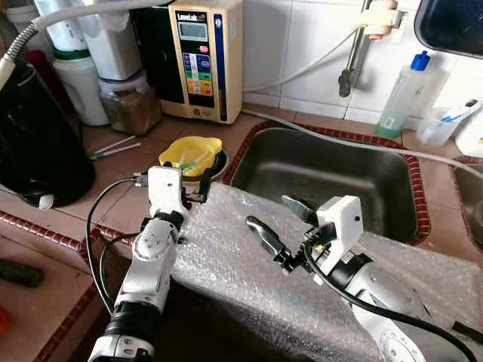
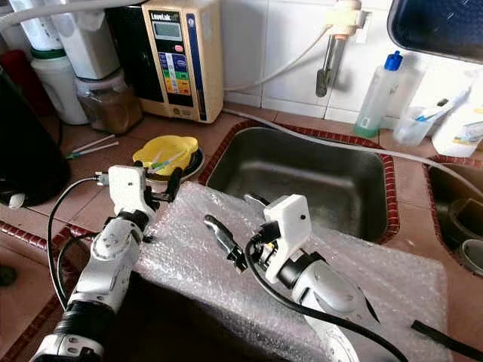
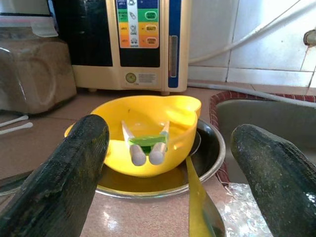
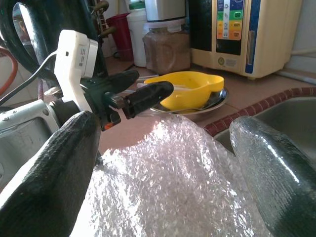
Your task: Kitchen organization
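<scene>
Glossy yellow plastic bowl (image 3: 148, 133) sits in a shiny metal dish (image 3: 210, 158). Dull brushed steel lines the sink (image 1: 324, 177). Crinkly clear bubble wrap (image 2: 226, 290) catches the light. Smooth reddish tiles form the counter (image 1: 124, 204), glazed white tiles the wall (image 1: 302, 38). Matt black, faintly textured fingers (image 3: 64, 173).

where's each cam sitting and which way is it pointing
Head stereo pair: looks forward and down at the sink, both arms showing.
Left wrist: looks along the open left gripper at the yellow bowl.
Right wrist: looks along the open right gripper over bubble wrap toward the left gripper.
Shared: yellow bowl and water machine.
</scene>
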`<state>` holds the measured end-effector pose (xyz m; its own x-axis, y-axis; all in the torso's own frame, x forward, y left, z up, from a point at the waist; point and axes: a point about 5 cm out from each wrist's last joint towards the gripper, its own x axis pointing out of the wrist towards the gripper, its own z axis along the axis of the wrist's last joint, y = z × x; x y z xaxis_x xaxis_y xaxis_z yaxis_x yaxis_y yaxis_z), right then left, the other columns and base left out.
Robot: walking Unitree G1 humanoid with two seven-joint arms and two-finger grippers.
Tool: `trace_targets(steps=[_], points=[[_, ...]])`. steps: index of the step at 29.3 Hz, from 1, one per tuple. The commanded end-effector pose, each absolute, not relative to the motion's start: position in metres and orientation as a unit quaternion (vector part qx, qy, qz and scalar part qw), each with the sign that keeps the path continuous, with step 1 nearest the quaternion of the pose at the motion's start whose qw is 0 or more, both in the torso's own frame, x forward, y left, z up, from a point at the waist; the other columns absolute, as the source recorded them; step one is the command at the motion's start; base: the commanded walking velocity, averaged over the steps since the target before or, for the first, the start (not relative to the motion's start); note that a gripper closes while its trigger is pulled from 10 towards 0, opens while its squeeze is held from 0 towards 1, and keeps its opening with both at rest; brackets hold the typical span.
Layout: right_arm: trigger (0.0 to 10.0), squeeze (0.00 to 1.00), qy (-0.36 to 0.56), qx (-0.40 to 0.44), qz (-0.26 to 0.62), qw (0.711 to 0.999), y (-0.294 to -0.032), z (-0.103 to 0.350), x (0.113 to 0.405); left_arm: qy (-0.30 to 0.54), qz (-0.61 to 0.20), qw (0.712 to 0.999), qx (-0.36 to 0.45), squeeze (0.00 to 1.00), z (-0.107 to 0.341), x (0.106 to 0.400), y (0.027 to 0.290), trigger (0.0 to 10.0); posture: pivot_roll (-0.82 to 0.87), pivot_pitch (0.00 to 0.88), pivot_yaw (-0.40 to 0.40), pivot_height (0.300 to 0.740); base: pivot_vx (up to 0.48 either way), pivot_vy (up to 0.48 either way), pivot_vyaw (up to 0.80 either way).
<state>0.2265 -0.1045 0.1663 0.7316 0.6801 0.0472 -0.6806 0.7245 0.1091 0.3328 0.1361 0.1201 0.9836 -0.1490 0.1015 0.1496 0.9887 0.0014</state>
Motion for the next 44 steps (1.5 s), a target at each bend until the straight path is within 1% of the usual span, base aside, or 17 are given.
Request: trace_targets(steps=[1, 3, 4, 6, 11, 44], points=[[10.0, 0.0, -0.001, 0.063, 0.375, 0.925, -0.1024, 0.1688, 0.2225, -0.051, -0.073, 0.996, 0.006, 0.0, 0.1205, 0.3358, 0.1397, 10.0, -0.09, 0.0, 0.024, 0.74, 0.0, 0.0, 0.0], [10.0, 0.0, 0.001, 0.063, 0.377, 0.924, -0.1022, 0.168, 0.2217, -0.052, -0.074, 0.996, 0.004, 0.0, 0.1199, 0.337, 0.1404, 10.0, -0.09, 0.0, 0.025, 0.74, 0.0, 0.0, 0.0], [10.0, 0.0, 0.003, 0.064, 0.378, 0.924, -0.1022, 0.1677, 0.2214, -0.054, -0.077, 0.996, 0.0, 0.0, 0.1201, 0.3377, 0.14, 0.2, -0.09, 0.0, 0.025, 0.74, 0.0, 0.0, 0.0], [10.0, 0.0, 0.005, 0.067, 0.38, 0.923, -0.102, 0.1676, 0.2211, -0.054, -0.078, 0.995, -0.002, 0.0, 0.1202, 0.338, 0.1395, 0.0, -0.09, 0.0, 0.025, 0.74, 0.0, 0.0, 0.0], [10.0, 0.0, 0.015, 0.08, 0.402, 0.912, -0.0997, 0.1668, 0.2171, -0.053, -0.078, 0.996, -0.005, 0.0, 0.1192, 0.3376, 0.1377, 0.0, -0.09, 0.0, 0.025, 0.74, 0.0, 0.0, 0.0], [10.0, 0.0, 0.018, 0.083, 0.389, 0.917, -0.1023, 0.165, 0.222, -0.05, -0.068, 0.996, -0.002, 0.0, 0.1148, 0.3368, 0.1406, 0.0, -0.08, 0.0, 0.017, 0.74, 0.0, 0.0, 0.0]])
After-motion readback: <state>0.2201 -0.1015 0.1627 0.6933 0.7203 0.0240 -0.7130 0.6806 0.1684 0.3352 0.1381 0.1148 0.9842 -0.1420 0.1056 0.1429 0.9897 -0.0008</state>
